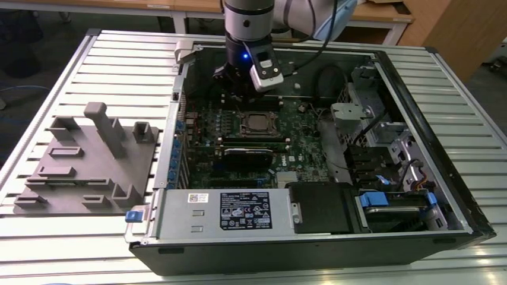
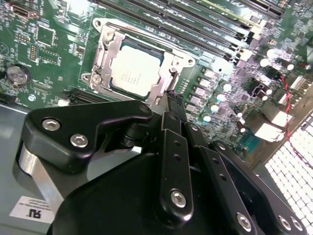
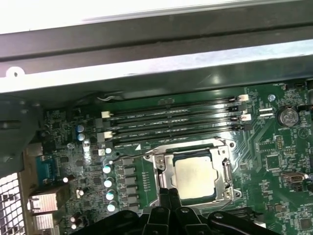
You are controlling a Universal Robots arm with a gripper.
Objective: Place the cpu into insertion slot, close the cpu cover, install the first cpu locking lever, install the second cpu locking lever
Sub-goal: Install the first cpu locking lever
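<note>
The gripper (image 2: 172, 100) has its two black fingers pressed together with nothing between them. The tips sit right at the edge of the cpu cover (image 2: 103, 54), which lies flat. Through its window, the silvery cpu (image 2: 134, 73) rests in the insertion slot (image 1: 257, 123) on the green motherboard (image 2: 44, 58), inside an open computer case (image 1: 443, 148).

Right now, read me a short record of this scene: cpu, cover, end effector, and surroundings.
cpu: seated in the insertion slot, silvery top facing up
cpu cover: down, framing the cpu
end effector: shut, tip at the socket's edge beside the cover
memory slots: long, black, alongside the socket
motherboard: green, inside an open computer case
</note>
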